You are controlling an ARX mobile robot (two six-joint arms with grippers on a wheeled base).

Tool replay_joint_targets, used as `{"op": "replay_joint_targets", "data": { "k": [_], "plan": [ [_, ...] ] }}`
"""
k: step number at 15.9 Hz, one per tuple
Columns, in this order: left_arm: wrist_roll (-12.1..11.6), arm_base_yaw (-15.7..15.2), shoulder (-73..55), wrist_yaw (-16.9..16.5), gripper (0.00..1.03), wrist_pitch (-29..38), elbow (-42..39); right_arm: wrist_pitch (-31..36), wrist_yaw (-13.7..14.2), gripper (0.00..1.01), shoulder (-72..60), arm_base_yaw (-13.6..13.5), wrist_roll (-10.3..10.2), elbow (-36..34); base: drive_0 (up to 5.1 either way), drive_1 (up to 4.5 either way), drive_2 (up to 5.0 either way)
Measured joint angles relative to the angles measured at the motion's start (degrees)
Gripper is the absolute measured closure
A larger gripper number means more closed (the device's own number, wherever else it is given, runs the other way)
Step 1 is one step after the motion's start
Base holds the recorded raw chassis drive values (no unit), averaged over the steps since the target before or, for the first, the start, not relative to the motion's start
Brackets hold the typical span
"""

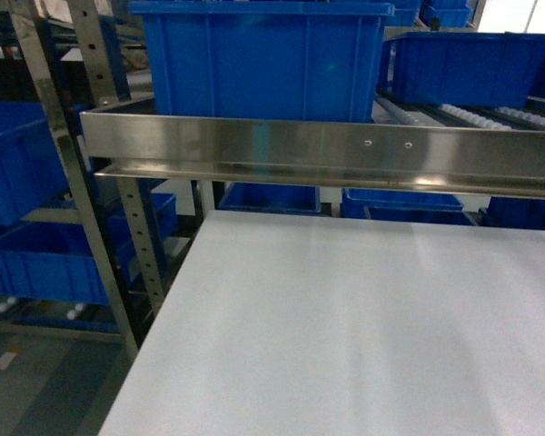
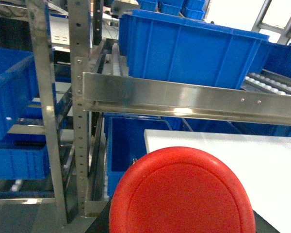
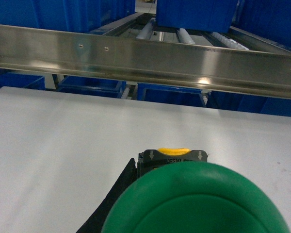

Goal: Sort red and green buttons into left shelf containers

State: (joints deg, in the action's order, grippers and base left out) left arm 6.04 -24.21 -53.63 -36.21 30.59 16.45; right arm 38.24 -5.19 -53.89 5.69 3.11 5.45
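Note:
The red button (image 2: 182, 194) fills the bottom of the left wrist view, cap towards the camera. My left gripper (image 2: 184, 221) is shut on it, with only dark finger edges (image 2: 104, 223) showing beside the cap. The green button (image 3: 194, 201) fills the bottom of the right wrist view, its dark base with a yellow tab (image 3: 173, 154) pointing forward over the white table (image 3: 63, 145). My right gripper (image 3: 191, 218) is shut on it, one dark finger (image 3: 111, 199) showing on the left. Blue bins (image 1: 23, 159) stand on the left shelf (image 1: 50, 216). Neither gripper nor button shows in the head view.
A steel rail (image 1: 327, 150) crosses above the far edge of the white table (image 1: 345, 327). A large blue bin (image 1: 263, 59) sits on the roller rack behind it, another (image 1: 472, 64) to the right. Perforated steel posts (image 1: 64, 173) frame the left shelf; a lower blue bin (image 1: 45, 263) sits beneath.

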Motion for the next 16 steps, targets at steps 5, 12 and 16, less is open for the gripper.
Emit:
{"op": "replay_joint_targets", "data": {
  "k": [5, 12, 16],
  "plan": [
    [0.0, 0.0, 0.0, 0.0, 0.79, -0.1, 0.0, 0.0, 0.0, 0.74, -0.1, 0.0, 0.0, 0.0, -5.0, 2.46, 2.5],
    [0.0, 0.0, 0.0, 0.0, 0.79, 0.0, 0.0, -0.1, 0.0, 0.74, 0.0, 0.0, 0.0, 0.0, -5.0, 2.41, 2.4],
    [0.0, 0.0, 0.0, 0.0, 0.79, 0.1, 0.0, -0.1, 0.0, 0.74, -0.1, 0.0, 0.0, 0.0, -4.9, 2.85, 2.0]
  ]
}}
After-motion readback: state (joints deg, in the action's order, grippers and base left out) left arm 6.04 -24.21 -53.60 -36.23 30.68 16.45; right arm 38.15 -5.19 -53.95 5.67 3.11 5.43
